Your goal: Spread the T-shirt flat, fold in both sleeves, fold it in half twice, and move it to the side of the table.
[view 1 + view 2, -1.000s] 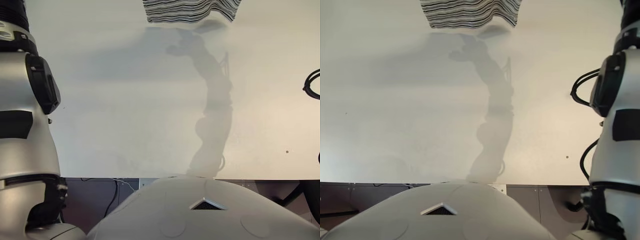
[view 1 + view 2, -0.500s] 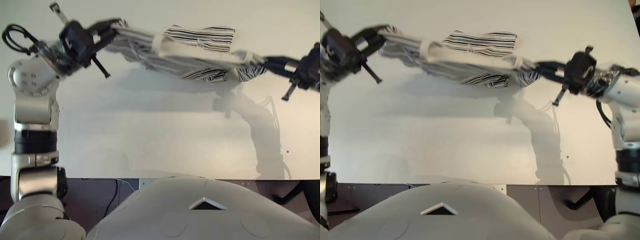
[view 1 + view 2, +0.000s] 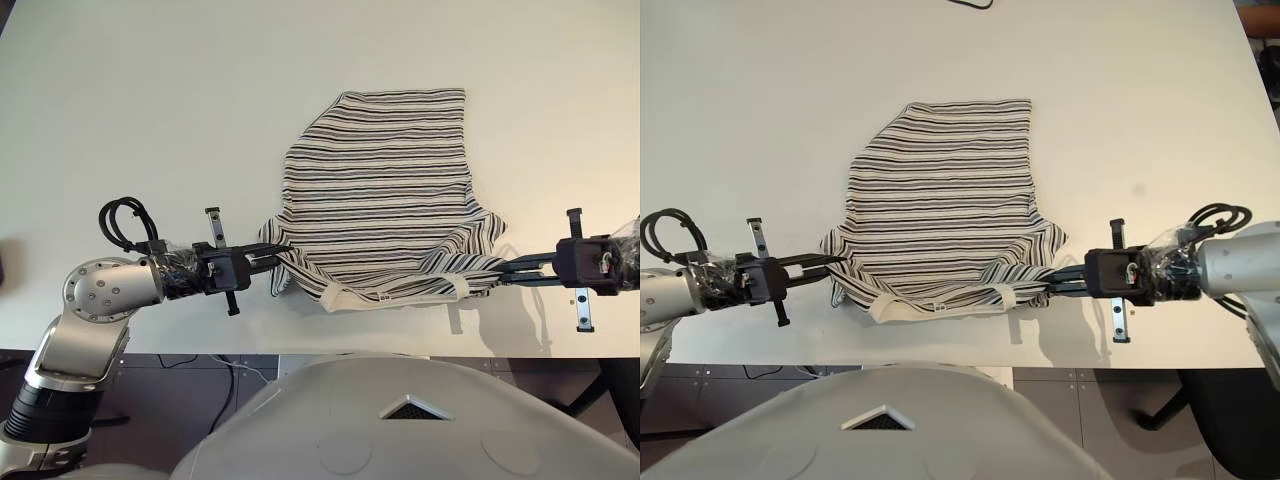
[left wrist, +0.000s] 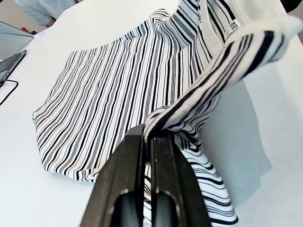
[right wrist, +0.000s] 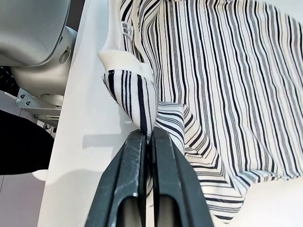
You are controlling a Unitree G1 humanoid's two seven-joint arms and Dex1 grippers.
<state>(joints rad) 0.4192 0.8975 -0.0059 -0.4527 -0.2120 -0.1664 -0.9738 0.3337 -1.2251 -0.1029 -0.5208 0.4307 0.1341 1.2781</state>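
Observation:
The black-and-white striped T-shirt (image 3: pixel 380 200) lies on the white table (image 3: pixel 150 120), hem at the far side, white collar band (image 3: pixel 390 294) near the front edge. Its body is mostly flat, while the near shoulders are bunched and pulled outward. My left gripper (image 3: pixel 283 251) is low over the table on the shirt's left and is shut on the left shoulder fabric (image 4: pixel 189 106). My right gripper (image 3: pixel 497 270) is level with it on the right, shut on the right shoulder fabric (image 5: pixel 135 101). Both sleeves are crumpled at the grippers.
The table's front edge (image 3: pixel 300 352) runs just below the collar and both grippers. Bare table surface lies to the left, right and beyond the shirt. A black cable (image 3: pixel 970 3) shows at the far edge.
Both arms have swung down and back toward me from a raised position. The shirt, held stretched in the air half a second ago, now lies on the table with the grippers still holding it.

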